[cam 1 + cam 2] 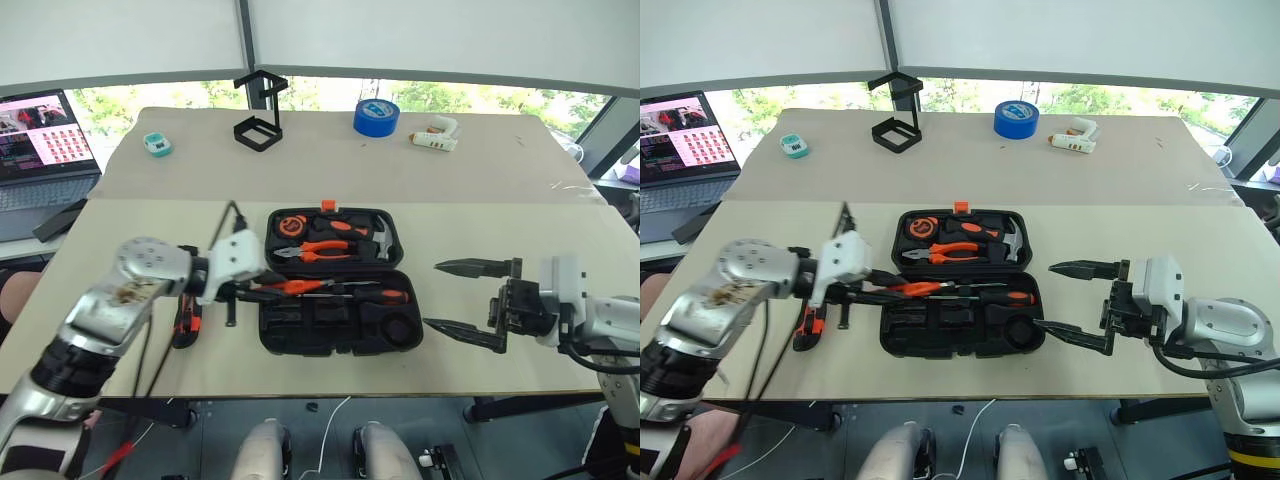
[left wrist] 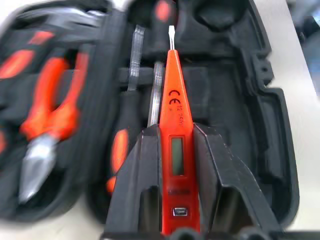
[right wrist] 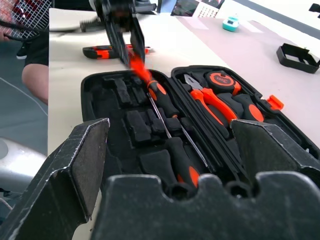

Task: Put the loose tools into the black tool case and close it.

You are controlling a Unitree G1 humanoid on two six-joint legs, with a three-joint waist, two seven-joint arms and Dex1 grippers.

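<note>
The bench (image 1: 480, 215) is a broad, matte beige slab with a seam running across it. On its near half the black tool case (image 1: 335, 280) lies open flat, a rounded-corner plastic clamshell with moulded recesses and a small orange latch on its far edge. Its far half carries orange-handled pliers (image 1: 322, 250) and a round tape measure; its near half holds two orange-and-black-handled screwdrivers (image 1: 345, 292) lying side by side, their slim steel shafts visible in the left wrist view.

The left gripper (image 2: 179, 170) hangs over the case's left end, its blocky black jaws clamped on the slim orange tester screwdriver (image 2: 176, 130), a flat-sided plastic wand with a small display window and a narrow metal tip pointing into the case. The right gripper (image 1: 470, 302) hovers just right of the case, its pointed, ridged jaws spread wide with nothing between them.

The orange-black utility knife (image 1: 186, 325) rests on the bench left of the case. On the far half of the bench stand a black wire-frame stand (image 1: 258, 125), a glossy blue tape roll (image 1: 376, 117) and a white glue gun (image 1: 438, 136).
</note>
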